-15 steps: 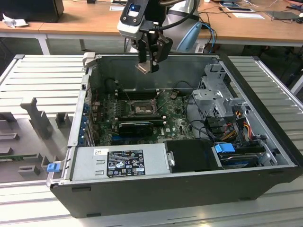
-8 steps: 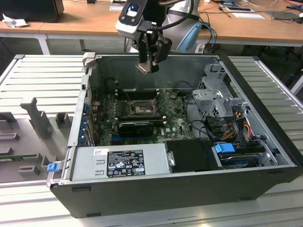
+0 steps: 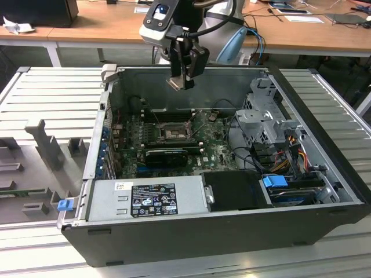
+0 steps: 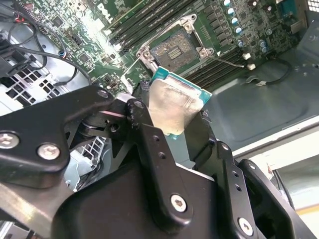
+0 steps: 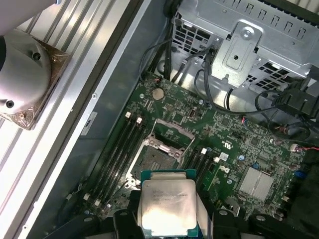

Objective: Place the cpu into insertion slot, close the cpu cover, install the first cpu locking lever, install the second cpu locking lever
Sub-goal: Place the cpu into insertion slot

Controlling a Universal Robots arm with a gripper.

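Observation:
My gripper (image 3: 181, 83) hangs above the open computer case, shut on the cpu (image 3: 175, 84). In both wrist views the cpu (image 4: 174, 107) (image 5: 167, 204) is a silver-topped square with a teal edge, clamped between two black fingers (image 4: 144, 129). Below it on the green board lies the insertion slot (image 3: 172, 132) (image 5: 149, 160) (image 4: 174, 50), uncovered, with its contact field showing. The cpu cover (image 5: 164, 146) looks tilted up at one side of the slot. The cpu is well above the slot and not touching it.
The case wall (image 3: 191, 87) runs behind the gripper. A long black card (image 3: 167, 155) lies beside the slot, a grey power supply (image 3: 148, 197) at the front. A metal drive cage (image 3: 264, 113) and cables (image 3: 290, 150) fill the exterior view's right.

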